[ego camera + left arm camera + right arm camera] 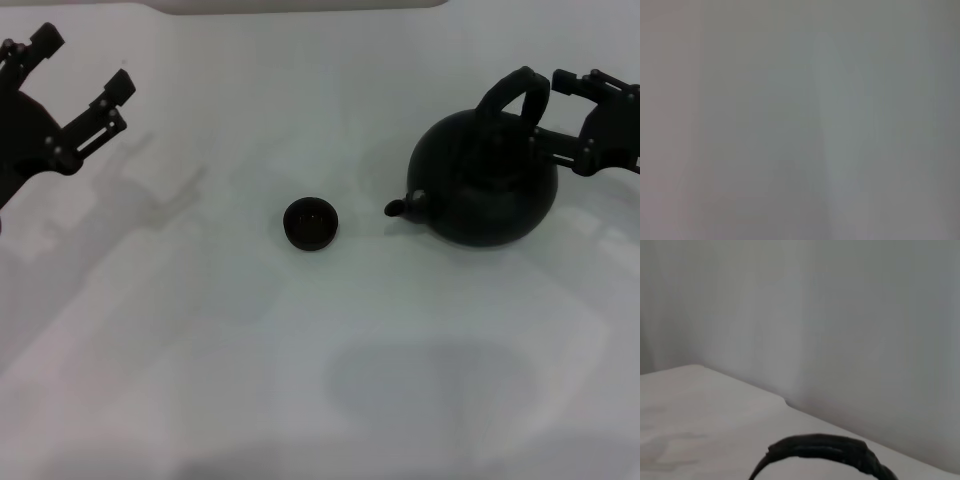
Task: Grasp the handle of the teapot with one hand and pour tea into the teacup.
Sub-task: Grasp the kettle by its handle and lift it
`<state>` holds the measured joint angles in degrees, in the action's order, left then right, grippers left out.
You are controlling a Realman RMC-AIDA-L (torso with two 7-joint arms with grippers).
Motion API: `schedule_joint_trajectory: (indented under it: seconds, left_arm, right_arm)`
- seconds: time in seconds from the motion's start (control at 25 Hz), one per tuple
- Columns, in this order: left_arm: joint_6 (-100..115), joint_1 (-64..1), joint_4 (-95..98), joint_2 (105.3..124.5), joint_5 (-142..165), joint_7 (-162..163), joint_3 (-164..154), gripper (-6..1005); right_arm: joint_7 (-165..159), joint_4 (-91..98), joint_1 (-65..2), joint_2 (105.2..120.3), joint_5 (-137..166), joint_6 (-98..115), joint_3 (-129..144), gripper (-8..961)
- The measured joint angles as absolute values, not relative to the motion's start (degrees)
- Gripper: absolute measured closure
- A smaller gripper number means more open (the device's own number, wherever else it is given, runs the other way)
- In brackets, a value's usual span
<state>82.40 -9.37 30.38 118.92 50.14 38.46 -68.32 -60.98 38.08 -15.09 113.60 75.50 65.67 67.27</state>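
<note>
Tiny round black handleless teacup [311, 223]: centre of white table [200, 350]. Large round matte black teapot [488, 180]: right, upright, spout facing teacup. Right gripper [552, 110]: spread just right of thick black arched handle [515, 96], unclenched. Left gripper [84, 68]: far left, released, empty.

White tabletop [300, 340], faint grey shadows; pale wall [850, 315] behind far edge

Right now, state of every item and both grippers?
Teapot: upright on the table, spout toward the teacup.
Handle: standing up over the pot; right gripper's fingers at its right side.
Teacup: upright, apart from the teapot; contents cannot tell.
Right gripper: open, at the handle, not closed on it.
Left gripper: open, empty, far left.
</note>
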Motion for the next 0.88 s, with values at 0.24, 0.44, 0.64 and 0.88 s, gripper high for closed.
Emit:
schedule_joint_trajectory:
  seconds: [0.24, 0.44, 0.64, 0.88]
  left_arm:
    - [82.0, -11.1, 28.6, 118.84, 50.2, 38.4, -68.2, 124]
    - [82.0, -11.2, 28.4, 118.82, 50.1, 38.4, -68.2, 123]
    - [82.0, -11.2, 28.4, 118.82, 50.0, 38.4, -68.2, 124]
    - [82.0, -11.7, 28.4, 118.76, 50.0, 38.1, -67.5, 123]
  right_arm:
    - [-60.6, 38.4, -15.7, 114.21, 75.0, 63.7, 66.9, 111]
    - [-60.5, 38.5, -15.8, 114.7, 74.9, 62.2, 66.5, 205]
    - [-60.5, 38.5, -16.0, 114.7, 75.0, 61.6, 66.4, 334]
    - [-60.4, 38.0, -16.3, 114.74, 75.2, 59.5, 66.7, 365]
